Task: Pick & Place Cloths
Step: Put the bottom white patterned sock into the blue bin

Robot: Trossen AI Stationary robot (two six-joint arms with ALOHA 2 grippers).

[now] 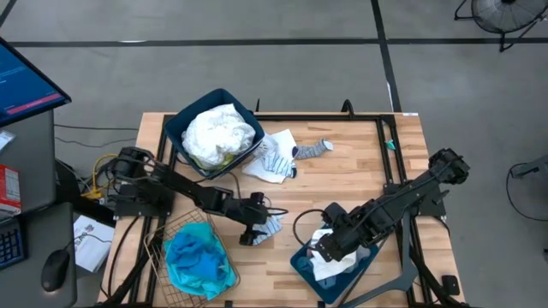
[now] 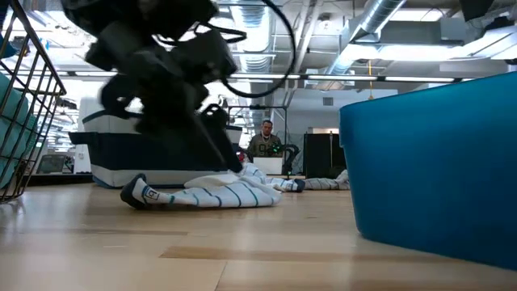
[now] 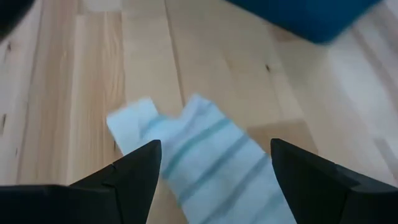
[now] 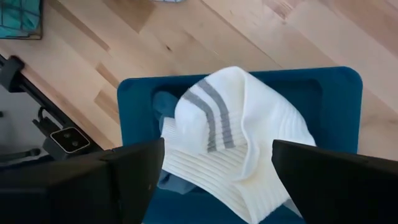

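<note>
Bare wooden tabletop (image 1: 360,167) is lying open between the 2 dark blue plastic bins (image 1: 184,128) (image 1: 301,263). A wire mesh basket (image 1: 163,235) is crowding the left gripper (image 1: 253,229), which is probably hovering spread over a striped sock (image 1: 271,226).

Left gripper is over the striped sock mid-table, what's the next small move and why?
Probably lower the left gripper straight down and close on the small white sock with pale blue-green stripes. Its dark fingers stand open on either side of the sock, which lies flat on the wooden table, not yet gripped. The right gripper is open above the white ribbed sock in the dark blue plastic bin.
</note>
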